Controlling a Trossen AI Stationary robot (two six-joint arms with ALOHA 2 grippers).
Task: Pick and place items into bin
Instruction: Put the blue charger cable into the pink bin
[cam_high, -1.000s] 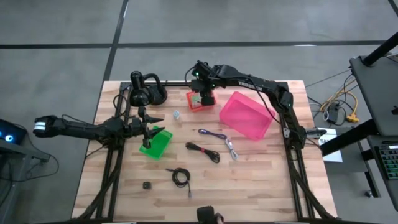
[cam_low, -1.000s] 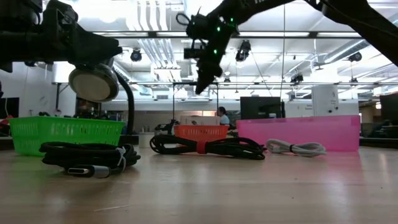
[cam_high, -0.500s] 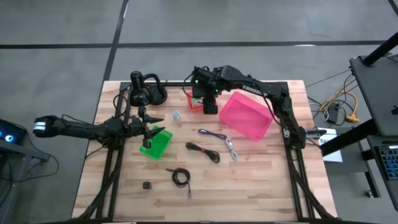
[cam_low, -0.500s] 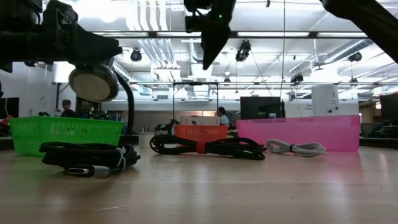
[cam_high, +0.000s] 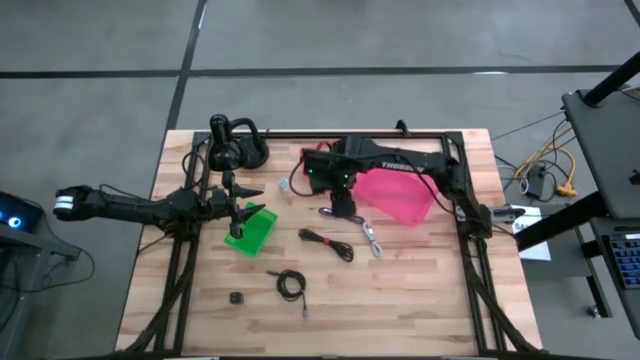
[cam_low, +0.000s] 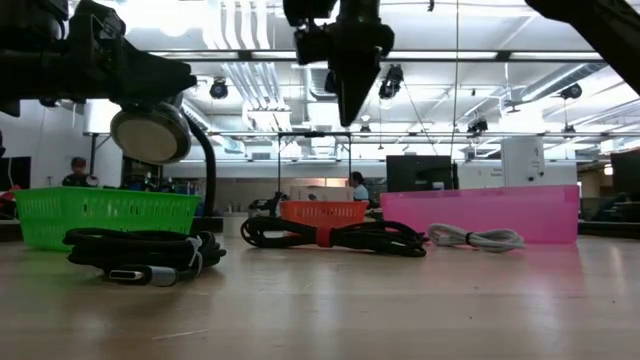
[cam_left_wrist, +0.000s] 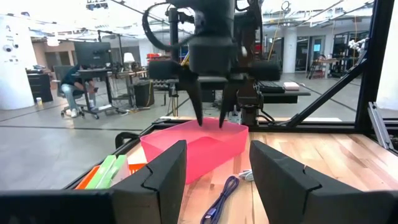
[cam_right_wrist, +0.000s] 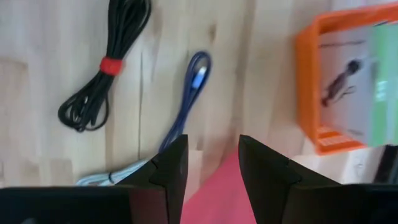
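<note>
1. In the high view, the right gripper (cam_high: 344, 205) hangs just above centre frame, over the wooden counter (cam_high: 420, 290) at the near-left corner of the pink bin (cam_high: 400, 190). Its fingers (cam_left_wrist: 199, 106) are spread moderately, holding nothing, as the left wrist view shows.
2. Directly under it lies the purple cable (cam_high: 341, 215), a slim loop touching the counter; the right wrist view shows it as a blue-violet coil (cam_right_wrist: 186, 102) just beside the pink bin's edge.
3. The orange bin (cam_high: 308, 165) sits upper centre, partly hidden by the right arm. In the right wrist view it holds a green packet (cam_right_wrist: 382, 81) and a pale card (cam_right_wrist: 342, 81); what the card is I cannot tell for sure.
4. A black cable bundle with a red tie (cam_high: 327, 244) lies just below centre frame, and a pale grey cable (cam_high: 372, 238) lies just beside it, toward the pink bin.
5. A coiled black cable (cam_high: 291, 284) rests lower centre, with a tiny black block (cam_high: 237, 298) to its left, well apart.
6. A tiny white piece (cam_high: 284, 186) sits between the orange bin and the left gripper.
7. The left gripper (cam_high: 247, 198) waits at centre left over the green bin (cam_high: 250, 232), its fingers apart and empty.
</note>
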